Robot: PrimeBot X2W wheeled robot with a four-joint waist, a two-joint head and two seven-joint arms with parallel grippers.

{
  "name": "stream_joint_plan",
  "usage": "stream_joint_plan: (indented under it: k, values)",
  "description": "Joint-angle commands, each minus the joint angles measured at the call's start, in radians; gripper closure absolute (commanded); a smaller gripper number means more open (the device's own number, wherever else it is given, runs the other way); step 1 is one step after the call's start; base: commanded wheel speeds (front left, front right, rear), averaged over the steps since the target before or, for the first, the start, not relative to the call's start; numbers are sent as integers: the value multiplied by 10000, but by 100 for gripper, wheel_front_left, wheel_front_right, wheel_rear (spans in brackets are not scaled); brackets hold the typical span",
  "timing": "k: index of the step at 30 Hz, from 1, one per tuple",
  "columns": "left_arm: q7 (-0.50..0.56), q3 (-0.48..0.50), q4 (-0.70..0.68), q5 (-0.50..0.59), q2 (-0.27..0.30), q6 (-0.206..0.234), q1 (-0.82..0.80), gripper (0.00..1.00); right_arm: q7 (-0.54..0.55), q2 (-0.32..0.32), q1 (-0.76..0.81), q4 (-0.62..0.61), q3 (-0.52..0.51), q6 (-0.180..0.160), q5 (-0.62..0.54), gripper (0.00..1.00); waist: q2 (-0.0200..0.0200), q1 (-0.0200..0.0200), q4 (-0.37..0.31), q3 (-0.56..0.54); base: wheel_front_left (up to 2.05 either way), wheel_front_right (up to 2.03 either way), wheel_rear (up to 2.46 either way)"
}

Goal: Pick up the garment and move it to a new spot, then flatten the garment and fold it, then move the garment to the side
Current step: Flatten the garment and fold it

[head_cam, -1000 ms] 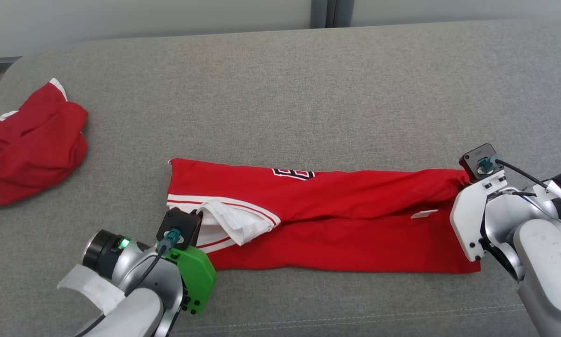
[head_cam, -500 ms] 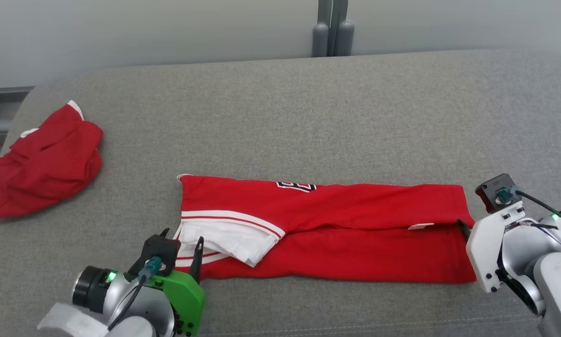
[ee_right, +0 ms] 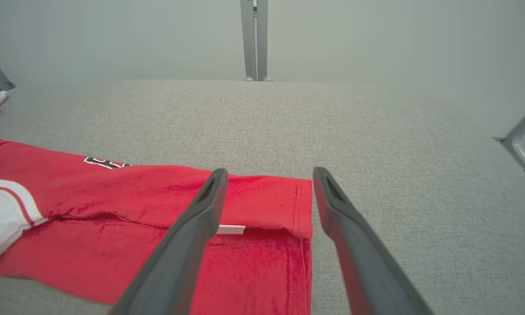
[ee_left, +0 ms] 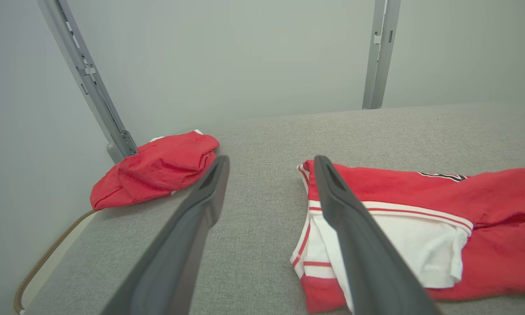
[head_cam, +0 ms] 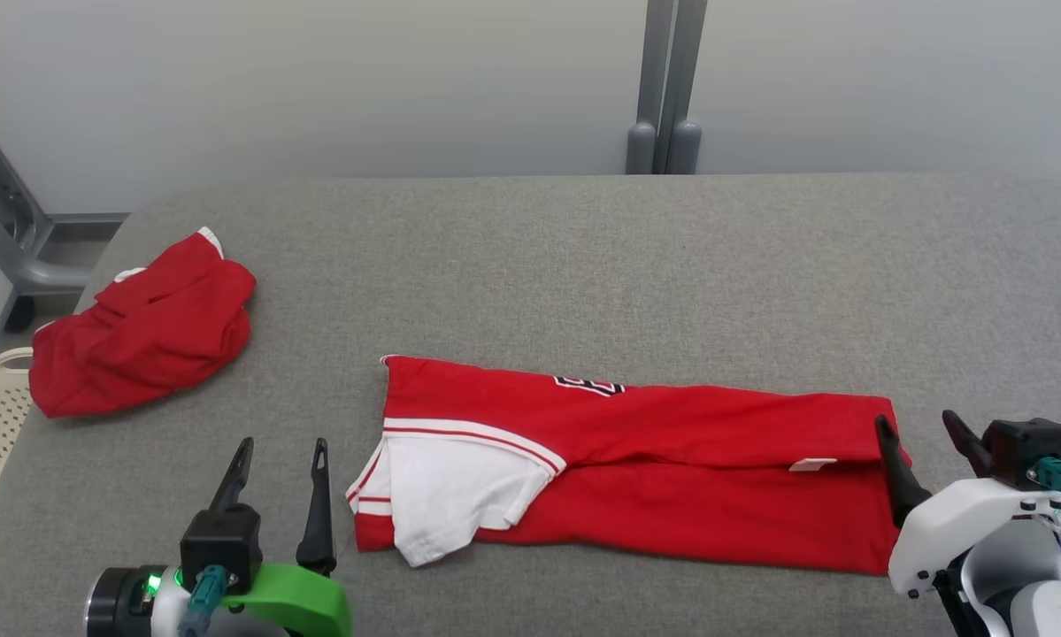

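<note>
I see left gripper (head_cam: 283, 442), right gripper (head_cam: 914, 419) spread, empty, at the ends of the garment (head_cam: 636, 460). Red heap (head_cam: 141, 341) lies well beyond its left end.

Left gripper (head_cam: 282, 447): near left, on green wrist mount (head_cam: 296, 597); two dark fingers spread apart, pointing far, holding nothing.
Right gripper (head_cam: 915, 425): near right, on white wrist mount (head_cam: 955, 531); fingers likewise parted, pointing far, empty.
</note>
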Motion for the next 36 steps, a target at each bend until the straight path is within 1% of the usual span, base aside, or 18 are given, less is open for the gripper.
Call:
stream_joint_plan:
  k: [1, 4, 9, 13, 16, 20, 21, 26, 29, 33, 36]
  values:
    - [-225, 192, -46, -92, -52, 21, 296, 0, -460, 183, 182, 18, -251, -13, -49, 0, 0, 0, 127, -226, 0, 0, 0]
    - [-410, 453, -184, -80, -145, -30, 634, 0, -1200, 487, 314, 92, -476, -13, 70, 0, 0, 0, 171, -368, 0, 0, 0]
    - [-474, 1003, -334, -290, -339, -133, 1219, 0, -2091, 568, 529, 291, -235, -13, 378, 0, 0, 0, 212, -552, 0, 0, 0]
    - [-480, 1657, -592, -521, -534, -462, 1599, 0, -2687, 572, 634, 600, 132, -11, 878, 0, 0, 0, 286, -677, 0, 0, 0]
    - [-481, 2224, -853, -589, -815, -883, 1851, 0, -3041, 573, 631, 873, 396, -11, 1141, 0, 0, 0, 369, -748, 0, 0, 0]
    - [-471, 2843, -991, -369, -1136, -1700, 2167, 0, -3406, 567, 641, 1247, 679, -11, 1365, 0, 0, 0, 481, -828, 0, 0, 0]
    - [-471, 2843, -991, -369, -1136, -1700, 2167, 0, -3406, 567, 641, 1247, 679, -11, 1365, 0, 0, 0, 481, -828, 0, 0, 0]
    - [-472, 3376, -1205, 286, -1530, -2825, 2526, 0, -3691, 571, 599, 1587, 875, -11, 1600, 0, 0, 0, 562, -852, 0, 0, 0]
    - [-472, 3597, -1084, 728, -1683, -3428, 2744, 0, -3804, 569, 636, 1720, 1034, -11, 1649, 0, 0, 0, 555, -839, 0, 0, 0]
    - [-473, 3671, -755, 1237, -1811, -3990, 2819, 0, -3768, 569, 871, 1794, 1155, -10, 1570, 0, 0, 0, 559, -805, 0, 0, 0]
    - [-473, 3845, -669, 1463, -1958, -4237, 2781, 0, -3675, 571, 1016, 1722, 1108, -10, 1516, 0, 0, 0, 553, -775, 0, 0, 0]
